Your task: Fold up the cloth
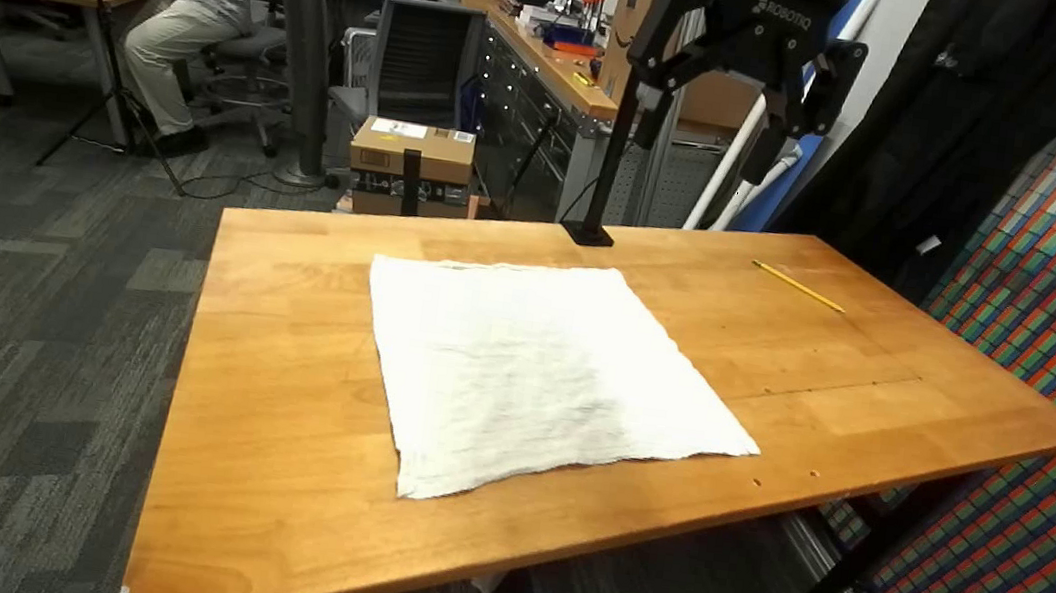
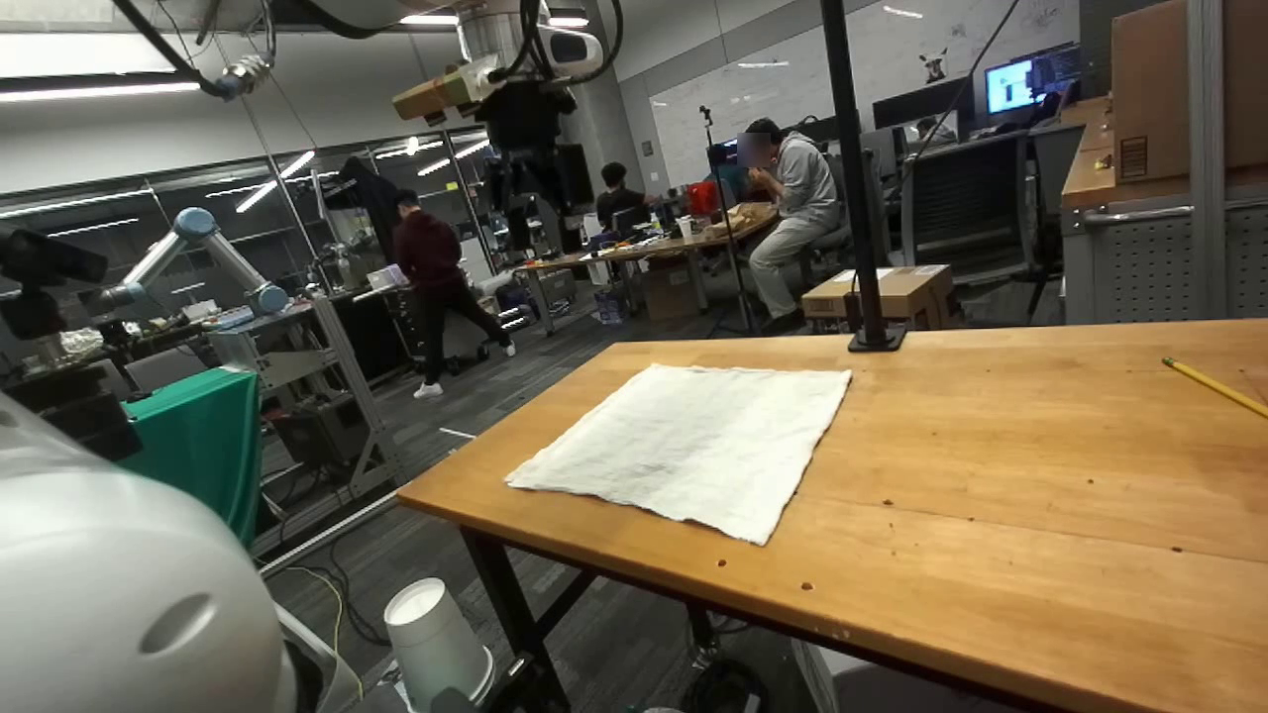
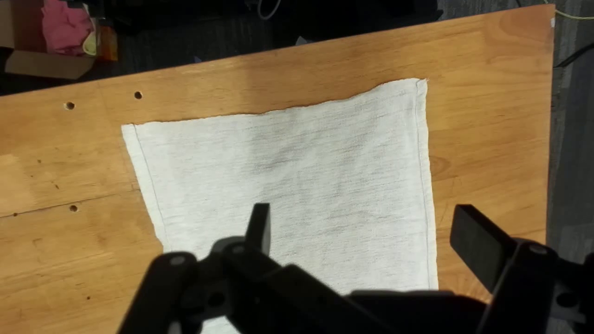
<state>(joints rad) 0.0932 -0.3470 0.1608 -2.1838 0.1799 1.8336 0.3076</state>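
Observation:
A white cloth (image 1: 529,367) lies flat and spread out on the wooden table (image 1: 273,406), with slight wrinkles in its middle. It also shows in an exterior view (image 2: 684,446) and in the wrist view (image 3: 297,176), where its lower part is hidden behind the gripper. My black gripper (image 1: 703,147) is open and empty, raised well above the table. It also shows in an exterior view (image 2: 545,233). In the wrist view the gripper (image 3: 362,208) has its fingers wide apart, one over the cloth and one over bare wood beyond the cloth's right edge.
A yellow pencil (image 1: 798,286) lies on the table away from the cloth; it also shows in an exterior view (image 2: 1216,387). A black pole (image 1: 603,180) stands on the table's far edge, near the cloth. A white container (image 2: 436,634) stands off the table.

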